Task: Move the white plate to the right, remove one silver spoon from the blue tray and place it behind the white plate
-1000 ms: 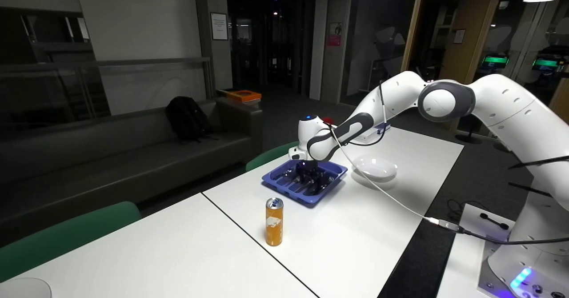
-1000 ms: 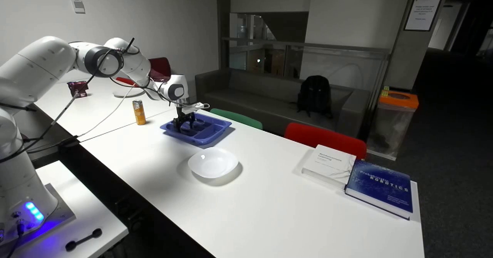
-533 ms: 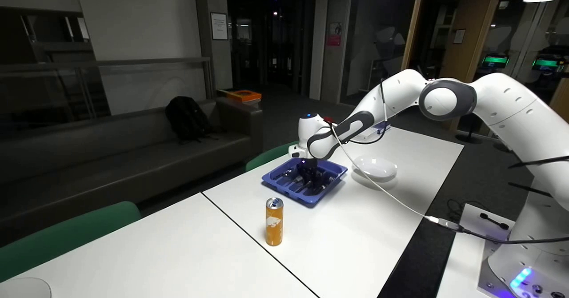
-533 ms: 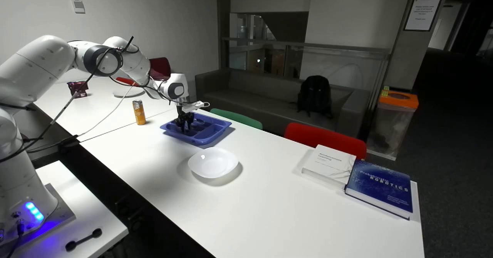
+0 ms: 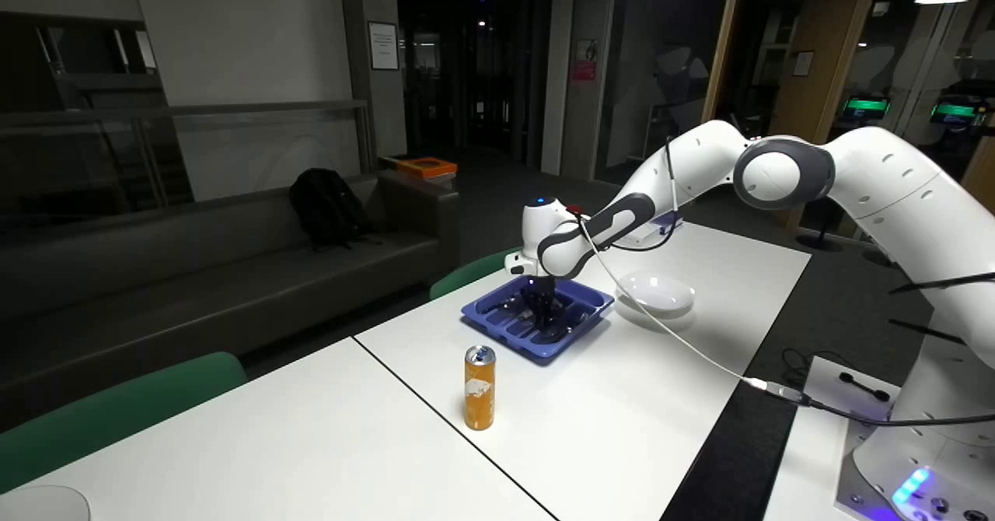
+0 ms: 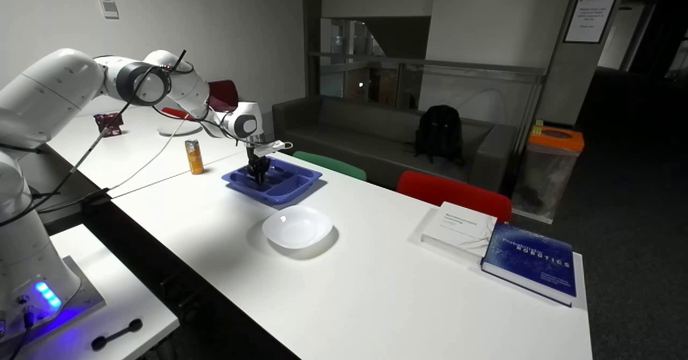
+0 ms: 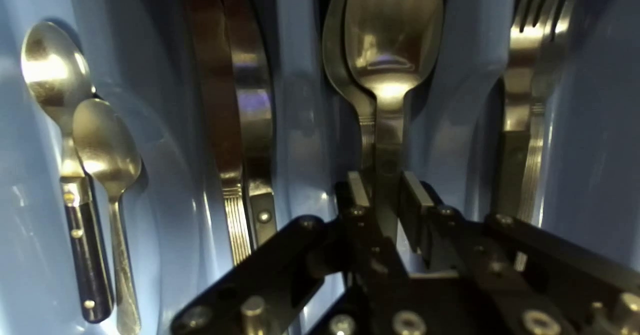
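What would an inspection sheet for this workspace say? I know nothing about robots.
Surface: white table with a dark seam.
Job's things: white plate close to the blue tray, which holds cutlery.
Clutter: orange can upright; white book and blue book lying flat.
Tool: inside the tray, jaws on either side of a spoon handle; whether it grips, I cannot tell.
Cables: a white cable passes in front of the plate in an exterior view.
Surroundings: sofa with a black backpack; orange-topped bin; red chair.
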